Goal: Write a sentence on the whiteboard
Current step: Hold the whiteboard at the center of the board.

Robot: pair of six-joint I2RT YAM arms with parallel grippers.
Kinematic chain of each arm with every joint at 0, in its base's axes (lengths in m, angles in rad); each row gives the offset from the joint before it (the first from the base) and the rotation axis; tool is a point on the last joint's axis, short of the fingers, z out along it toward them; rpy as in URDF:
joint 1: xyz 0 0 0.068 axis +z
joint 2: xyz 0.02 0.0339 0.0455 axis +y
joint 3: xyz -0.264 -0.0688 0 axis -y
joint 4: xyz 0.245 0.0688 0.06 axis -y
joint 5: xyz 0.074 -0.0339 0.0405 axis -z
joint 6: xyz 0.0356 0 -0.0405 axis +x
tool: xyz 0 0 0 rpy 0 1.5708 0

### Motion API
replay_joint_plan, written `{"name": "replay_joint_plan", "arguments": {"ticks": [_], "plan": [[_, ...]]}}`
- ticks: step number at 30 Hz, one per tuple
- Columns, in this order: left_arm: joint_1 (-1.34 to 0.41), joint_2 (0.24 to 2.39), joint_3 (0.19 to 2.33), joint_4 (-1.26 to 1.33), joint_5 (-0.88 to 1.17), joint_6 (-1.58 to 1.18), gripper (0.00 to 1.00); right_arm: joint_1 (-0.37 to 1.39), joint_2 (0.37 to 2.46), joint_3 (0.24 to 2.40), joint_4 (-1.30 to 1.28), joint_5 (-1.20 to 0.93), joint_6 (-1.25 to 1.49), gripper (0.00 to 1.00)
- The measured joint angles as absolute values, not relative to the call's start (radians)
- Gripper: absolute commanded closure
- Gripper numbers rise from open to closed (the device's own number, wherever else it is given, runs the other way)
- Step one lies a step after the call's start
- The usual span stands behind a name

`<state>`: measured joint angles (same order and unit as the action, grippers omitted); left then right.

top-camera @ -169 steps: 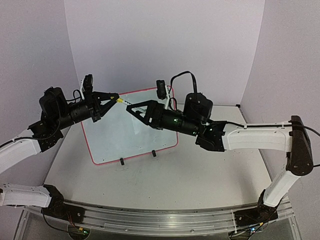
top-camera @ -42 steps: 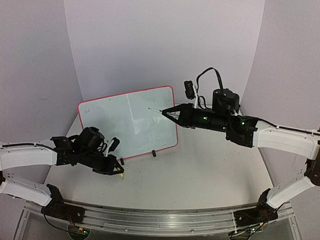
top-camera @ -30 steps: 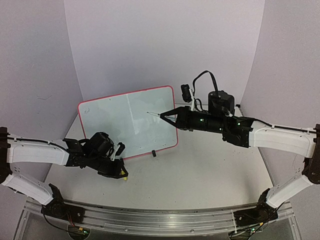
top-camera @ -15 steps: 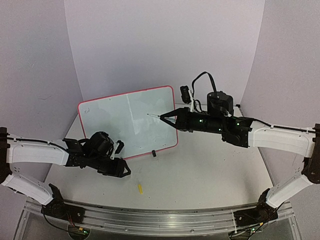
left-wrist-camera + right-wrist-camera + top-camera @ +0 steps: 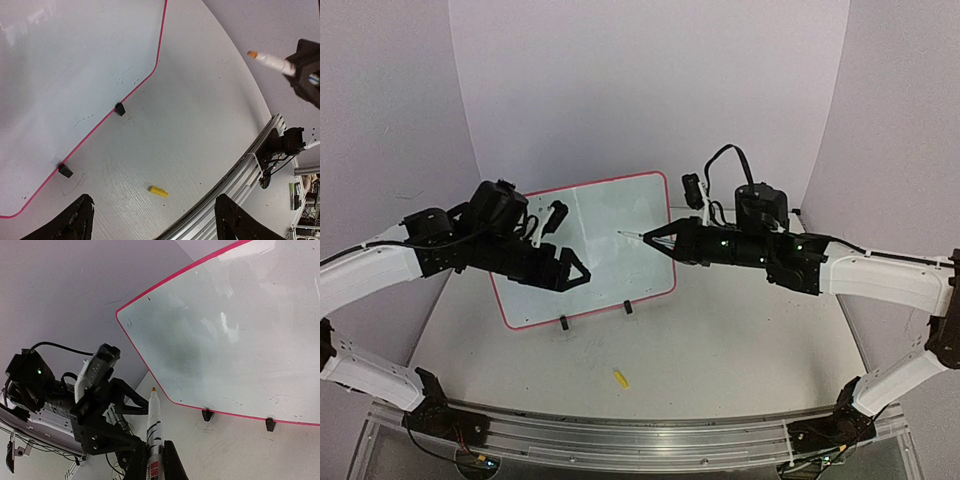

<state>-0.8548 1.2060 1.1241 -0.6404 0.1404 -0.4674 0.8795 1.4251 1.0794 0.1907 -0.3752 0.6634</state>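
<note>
The whiteboard stands tilted on two black clip feet at the back of the table, with a pink-red border and a blank face; it also fills part of the left wrist view and part of the right wrist view. My right gripper is shut on an uncapped white marker, its orange tip held just in front of the board. My left gripper hangs open and empty before the board's lower left. A yellow marker cap lies on the table.
A metal rail runs along the table's near edge. Purple-white walls close in behind and on both sides. The right gripper with the marker shows at the upper right of the left wrist view.
My left gripper opened and let go of the yellow cap, which dropped onto the table. The left arm then rose in front of the board. The right arm barely moved.
</note>
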Motion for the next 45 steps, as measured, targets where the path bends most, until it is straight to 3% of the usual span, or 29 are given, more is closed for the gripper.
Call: {"name": "replay_joint_plan", "arguments": {"ticks": [7,14,23,35,45], "plan": [[-0.676,1.238,1.392,-0.784,0.297,-0.316,0.16,0.879,1.371,1.077,0.168,-0.388,0.639,1.00],[-0.494,1.280,1.518,-0.842,0.432,-0.188,0.16,0.882,1.362,1.077,0.156,-0.430,0.627,1.00],[-0.106,1.224,1.400,-0.723,0.620,-0.180,0.15,0.918,1.391,1.103,0.139,-0.472,0.596,1.00],[0.153,1.143,1.162,-0.519,0.810,-0.203,0.15,0.944,1.543,1.238,0.142,-0.558,0.559,1.00],[0.199,1.218,1.116,-0.383,0.955,-0.172,0.42,0.961,1.694,1.384,0.168,-0.601,0.538,1.00]]}}
